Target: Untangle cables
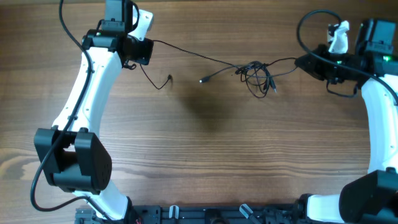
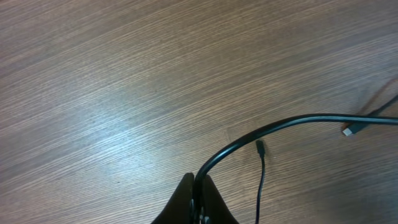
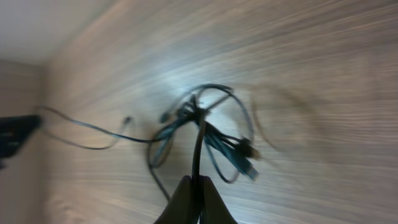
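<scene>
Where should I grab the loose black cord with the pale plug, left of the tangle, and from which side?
Probably best: grip the thin black cord just behind its pale plug, coming straight down from above and closing across it. That stretch runs straight and alone over the wooden table, clear of the knotted cable bundle.

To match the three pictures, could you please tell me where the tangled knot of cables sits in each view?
Overhead: knot of cables right of centre, in the upper part of the picture.
Left wrist: not in it.
Right wrist: middle of the picture, blurred.
Shared landmark: the long cord leading away from the knot across the wooden table.
</scene>
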Motion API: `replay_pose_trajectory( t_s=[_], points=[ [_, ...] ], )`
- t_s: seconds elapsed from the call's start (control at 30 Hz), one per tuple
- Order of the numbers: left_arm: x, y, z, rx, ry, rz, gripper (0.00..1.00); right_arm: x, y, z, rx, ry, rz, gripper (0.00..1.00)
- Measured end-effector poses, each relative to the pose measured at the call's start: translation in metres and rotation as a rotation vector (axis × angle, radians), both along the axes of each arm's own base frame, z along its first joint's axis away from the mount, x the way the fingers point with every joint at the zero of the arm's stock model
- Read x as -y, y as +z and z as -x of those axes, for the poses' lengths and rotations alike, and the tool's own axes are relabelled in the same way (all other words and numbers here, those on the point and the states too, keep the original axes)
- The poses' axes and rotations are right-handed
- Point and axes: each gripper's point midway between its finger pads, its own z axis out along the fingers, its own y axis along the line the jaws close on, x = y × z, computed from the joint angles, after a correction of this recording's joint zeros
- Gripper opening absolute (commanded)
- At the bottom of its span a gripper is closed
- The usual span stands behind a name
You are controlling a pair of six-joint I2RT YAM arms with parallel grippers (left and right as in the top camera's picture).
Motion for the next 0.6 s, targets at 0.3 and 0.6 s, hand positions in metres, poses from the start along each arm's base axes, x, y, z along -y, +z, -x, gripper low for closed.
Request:
replay_pose_trajectory(
  t_s=[0.3,0.6],
  points=[
    [-0.01,0.0,-0.001,0.006,0.032,-0.051,0.04,0.045,0.02,0.014,-0.083,-0.151,0.327,0.05],
    [-0.025,0.004,-0.002,0.015,0.069,-0.056,0.04,0.068,0.016,0.024,-0.136,-0.231,0.437,0.05]
  ],
)
